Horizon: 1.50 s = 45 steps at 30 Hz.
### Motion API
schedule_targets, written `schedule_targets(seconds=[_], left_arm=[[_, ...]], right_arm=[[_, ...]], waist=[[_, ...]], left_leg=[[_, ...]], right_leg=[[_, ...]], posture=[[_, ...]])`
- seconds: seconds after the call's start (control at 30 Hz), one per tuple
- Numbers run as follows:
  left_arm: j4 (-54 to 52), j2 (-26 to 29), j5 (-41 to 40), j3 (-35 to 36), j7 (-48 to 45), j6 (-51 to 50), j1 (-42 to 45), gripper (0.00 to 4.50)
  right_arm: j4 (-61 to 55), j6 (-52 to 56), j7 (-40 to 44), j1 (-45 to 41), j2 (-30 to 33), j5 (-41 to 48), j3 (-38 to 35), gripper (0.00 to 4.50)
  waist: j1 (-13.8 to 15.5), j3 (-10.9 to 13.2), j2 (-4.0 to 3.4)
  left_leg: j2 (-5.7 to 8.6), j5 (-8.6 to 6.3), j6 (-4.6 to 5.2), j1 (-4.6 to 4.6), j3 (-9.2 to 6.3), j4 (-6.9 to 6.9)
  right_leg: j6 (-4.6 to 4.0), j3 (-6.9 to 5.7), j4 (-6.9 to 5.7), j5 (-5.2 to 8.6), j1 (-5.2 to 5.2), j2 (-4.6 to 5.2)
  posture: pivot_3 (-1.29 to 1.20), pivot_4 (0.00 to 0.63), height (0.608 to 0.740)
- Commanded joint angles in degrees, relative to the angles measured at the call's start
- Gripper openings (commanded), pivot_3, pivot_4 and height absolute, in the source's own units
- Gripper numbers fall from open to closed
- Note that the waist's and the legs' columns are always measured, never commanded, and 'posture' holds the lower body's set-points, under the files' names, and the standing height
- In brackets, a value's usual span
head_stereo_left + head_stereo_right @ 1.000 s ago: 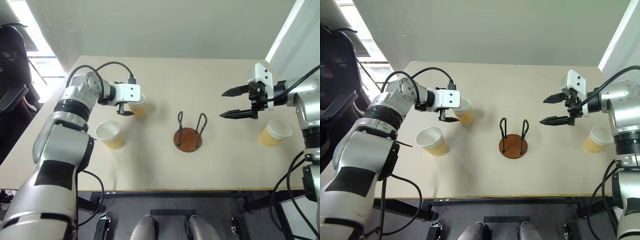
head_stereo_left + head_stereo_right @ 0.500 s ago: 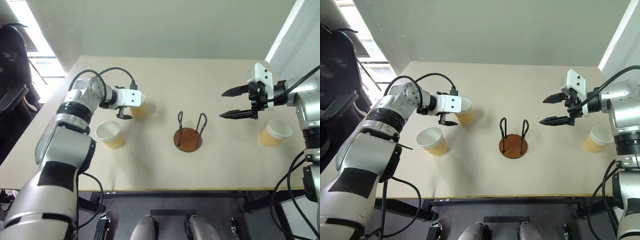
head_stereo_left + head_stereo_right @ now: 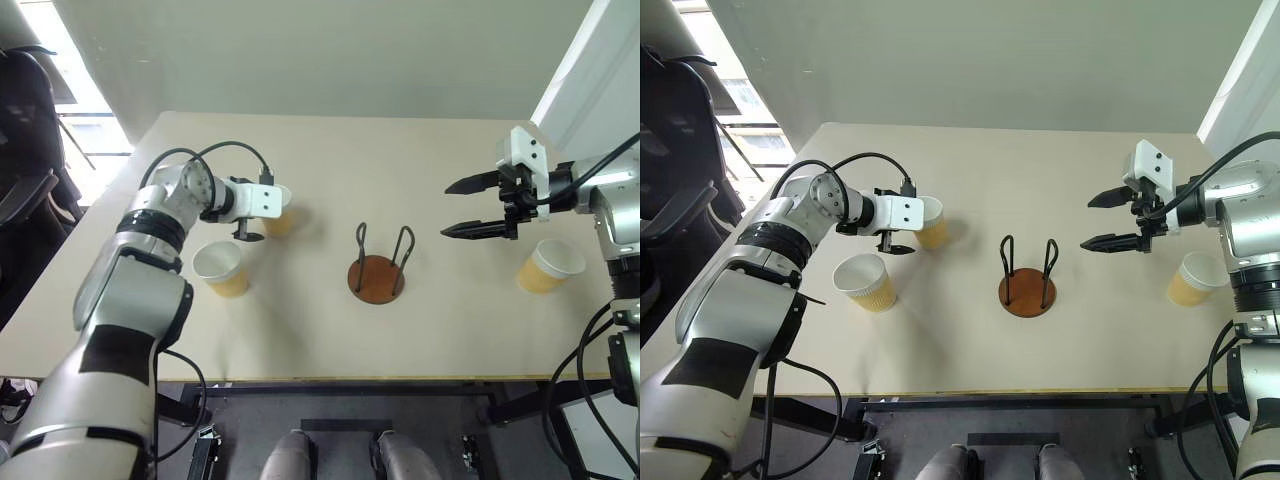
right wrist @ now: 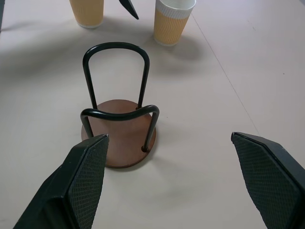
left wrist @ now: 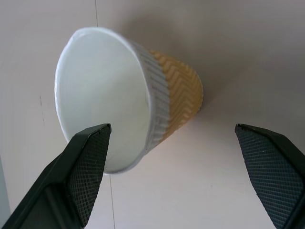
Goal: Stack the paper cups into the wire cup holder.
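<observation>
a pale beige desk (image 3: 330, 330) holds three yellow-orange paper cups with white rims and a wire cup holder (image 3: 377, 268), a rusty-brown disc with two upright dark loops, empty at the centre. the left gripper (image 3: 902, 236), jaws wide, sits right at the far-left cup (image 3: 932, 222), which stands upright between its fingers (image 5: 88, 162). a second cup (image 3: 222, 270) stands nearer. the right gripper (image 3: 478, 206), jaws wide and empty, hovers beyond the holder; the third cup (image 3: 548, 266) stands at the right.
</observation>
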<state>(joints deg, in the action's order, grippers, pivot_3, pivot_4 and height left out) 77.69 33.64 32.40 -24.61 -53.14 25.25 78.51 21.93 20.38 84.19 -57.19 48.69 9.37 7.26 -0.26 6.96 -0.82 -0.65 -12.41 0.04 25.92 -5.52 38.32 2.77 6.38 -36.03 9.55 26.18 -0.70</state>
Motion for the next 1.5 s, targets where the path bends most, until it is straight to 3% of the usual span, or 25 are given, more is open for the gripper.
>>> schedule_targets(seconds=[0.03,0.17,0.27,0.63,1.13,1.33,1.5], left_arm=[[-0.32,0.24,-0.82,1.23,0.43,0.53,1.66,4.50],[-0.30,0.37,-0.74,1.20,0.60,0.36,2.13,4.50],[-0.23,0.45,-0.52,1.07,1.02,0.07,2.38,3.89],[0.05,0.81,-0.28,1.05,0.26,0.23,3.24,0.02],[-0.50,1.24,-3.59,4.11,-6.31,1.11,6.01,0.02],[-1.04,-2.41,-11.44,10.90,-17.48,-0.48,12.16,0.02],[-2.10,-6.43,-18.20,15.33,-33.16,-2.52,16.19,0.02]], right_arm=[[-1.14,-0.70,-0.18,-0.81,1.17,0.62,-1.68,4.24],[-1.32,-0.63,-0.25,-0.65,1.15,0.67,-1.71,4.24],[-1.30,-0.67,-0.32,-0.56,1.17,0.65,-1.73,4.29],[-1.62,-0.34,-0.67,-0.30,1.81,0.83,-2.07,4.29],[-0.85,-0.44,-0.72,-0.74,1.96,0.78,-1.88,4.29],[-0.84,-0.39,-0.12,0.30,3.15,0.50,-1.78,4.29],[-2.26,-0.29,0.49,3.02,4.79,1.00,-2.16,4.29]], waist=[[-0.04,0.00,0.00],[-0.02,0.00,0.00],[0.00,0.00,0.00],[0.01,0.00,0.00],[0.10,0.00,0.00],[0.59,0.00,0.01],[0.58,0.00,0.01]], left_leg=[[-0.01,0.00,0.00,0.00,-0.03,0.00],[0.02,0.00,0.00,-0.01,0.02,0.00],[0.02,0.00,0.00,-0.01,0.05,0.00],[0.06,0.01,0.00,-0.01,0.09,0.00],[-0.01,0.01,0.00,0.03,-0.04,0.02],[0.19,0.01,0.03,0.08,-0.06,-0.02],[0.23,-0.03,0.08,0.07,-0.01,-0.04]], right_leg=[[0.00,0.02,0.00,0.00,0.00,0.02],[0.01,-0.01,0.01,0.00,0.00,-0.02],[0.01,-0.04,0.01,0.00,0.00,-0.04],[0.01,-0.02,0.02,-0.01,-0.01,-0.06],[0.02,0.01,0.03,-0.01,-0.01,0.04],[0.03,0.01,0.10,0.01,-0.03,0.09],[0.11,0.06,0.12,0.06,-0.06,0.17]], posture=[[0.00,0.150,0.740],[0.00,0.150,0.740],[0.00,0.150,0.740],[0.00,0.150,0.740],[0.00,0.150,0.740],[0.00,0.150,0.740],[0.00,0.150,0.740]])
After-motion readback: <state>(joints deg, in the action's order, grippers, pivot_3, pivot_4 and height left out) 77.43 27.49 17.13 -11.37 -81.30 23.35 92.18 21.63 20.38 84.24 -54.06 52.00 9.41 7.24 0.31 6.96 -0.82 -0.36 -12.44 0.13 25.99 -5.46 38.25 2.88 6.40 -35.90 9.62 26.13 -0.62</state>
